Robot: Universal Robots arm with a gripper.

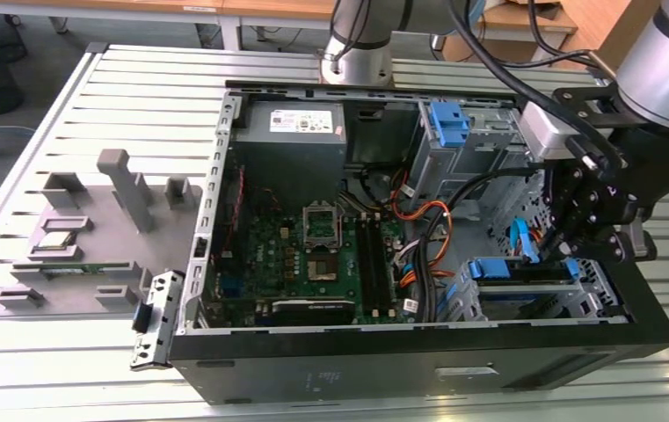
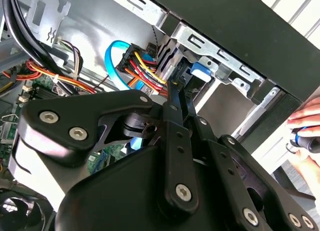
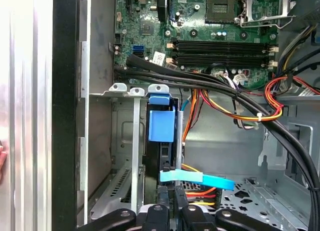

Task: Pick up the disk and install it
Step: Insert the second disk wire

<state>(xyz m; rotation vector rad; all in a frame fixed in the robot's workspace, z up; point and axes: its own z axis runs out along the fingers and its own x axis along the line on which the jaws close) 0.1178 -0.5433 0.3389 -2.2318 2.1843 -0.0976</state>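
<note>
1. We find one gripper [image 1: 586,236] lowered into the open computer case [image 1: 428,374], at the drive cage [image 1: 598,294] in the corner at the exterior view's right. In the first wrist view the gripper [image 3: 170,211] sits directly over the slot; in the second wrist view its black linkage [image 2: 175,156] points into the same bay.
2. Its fingers are shut, but we cannot tell from any view whether they are closed on anything thin.
3. One disk [image 3: 161,156] stands on edge in the cage slot just ahead of the gripper, seen as a dark edge with one blue plastic tab [image 3: 162,122] at its far end. We see the same blue tab [image 2: 201,70] in the second wrist view, and blue rails at the cage top [image 1: 505,268] in the exterior view.
4. One flat light-blue cable [image 3: 197,178] crosses the slot near the gripper; one bundle of red, yellow and orange wires [image 3: 270,98] runs beside the cage.
5. Further in lies one green circuit board [image 1: 310,259] with one processor socket [image 1: 320,224].
6. One grey box with a white sticker [image 1: 291,132] sits at the far end of the case, with one further blue bracket [image 1: 448,123] beside it.
7. Outside the case, one grey parts tray [image 1: 88,242] lies on the slatted metal table [image 1: 158,79].
8. A person's hand [image 2: 306,131] grips one dark handle at the frame edge in the second wrist view.
</note>
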